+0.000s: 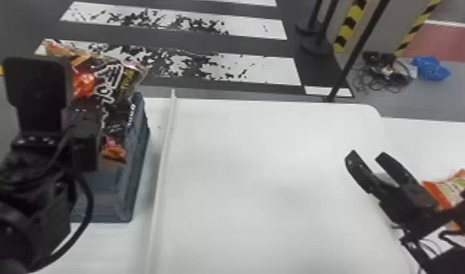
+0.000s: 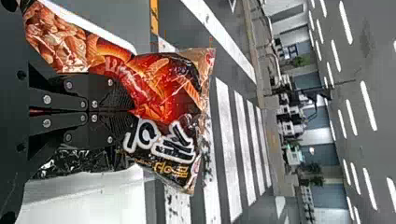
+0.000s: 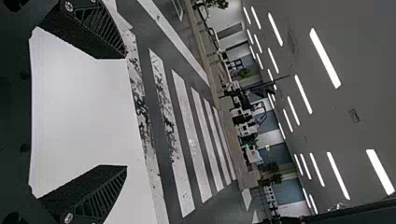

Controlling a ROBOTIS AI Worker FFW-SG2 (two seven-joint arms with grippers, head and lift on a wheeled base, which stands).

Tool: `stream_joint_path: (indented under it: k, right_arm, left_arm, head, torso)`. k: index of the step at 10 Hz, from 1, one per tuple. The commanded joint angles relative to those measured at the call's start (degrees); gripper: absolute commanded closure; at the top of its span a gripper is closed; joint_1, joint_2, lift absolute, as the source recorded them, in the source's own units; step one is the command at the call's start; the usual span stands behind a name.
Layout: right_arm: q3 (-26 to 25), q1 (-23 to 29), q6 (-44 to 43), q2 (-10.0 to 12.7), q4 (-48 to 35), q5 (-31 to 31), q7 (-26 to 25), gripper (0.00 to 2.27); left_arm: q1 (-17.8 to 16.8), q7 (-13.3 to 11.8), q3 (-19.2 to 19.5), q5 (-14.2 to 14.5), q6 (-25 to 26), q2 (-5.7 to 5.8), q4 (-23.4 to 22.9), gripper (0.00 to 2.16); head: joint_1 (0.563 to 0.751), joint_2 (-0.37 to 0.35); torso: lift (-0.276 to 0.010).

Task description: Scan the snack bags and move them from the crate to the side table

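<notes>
right of the crate (image 1: 135,175), the white table (image 1: 264,164) is offering a gripper broad room to pass. 1 pale strip (image 1: 162,156) is running between that room and the crate. 1 snack bag (image 1: 109,83) and the left arm (image 1: 42,215) are obstructing the space over the crate. well right of the crate, the right gripper (image 1: 367,155) and 1 orange bag (image 1: 447,189) are standing in the way.

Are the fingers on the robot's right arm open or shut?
Open: the right fingers stand well apart, holding nothing, with white table showing between them.

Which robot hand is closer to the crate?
Left. The left gripper is right by the crate, holding a snack bag; the right gripper is away across the white table.
</notes>
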Motion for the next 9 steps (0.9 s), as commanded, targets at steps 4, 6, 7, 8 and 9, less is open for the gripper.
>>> stream_joint_path:
  k: [4,6,7,8,9]
  right_arm:
    - [-0.3,0.5,0.0,0.0,-1.0,0.2,0.0,0.08]
    - [-1.4,1.2,0.5,-0.1,-2.7,-0.2,0.0,0.08]
    - [-1.9,1.6,0.7,-0.1,-3.1,-0.4,0.0,0.08]
    - [-2.1,1.6,0.7,-0.1,-3.1,-0.5,0.0,0.08]
    - [-2.2,1.6,0.7,-0.1,-3.3,-0.7,0.0,0.08]
  left_arm:
    - [0.2,-13.4,2.2,15.2,-7.0,-1.32,6.0,1.92]
    - [0.0,-21.2,1.3,18.0,-14.2,-2.64,14.1,1.92]
    - [-0.6,-25.3,-0.2,18.2,-15.8,-3.61,18.0,1.92]
    - [-1.6,-26.1,-2.9,18.0,-17.0,-4.05,21.6,1.92]
    - [-2.2,-26.9,-5.3,17.8,-19.6,-4.75,25.0,1.92]
  head:
    - [0.695,-0.241]
    - [0.695,-0.317]
    - [0.695,-0.332]
    - [0.695,-0.350]
    - [0.695,-0.350]
  torso:
    - [-0.087]
    - [-0.087]
    - [-0.087]
    - [-0.087]
    - [-0.087]
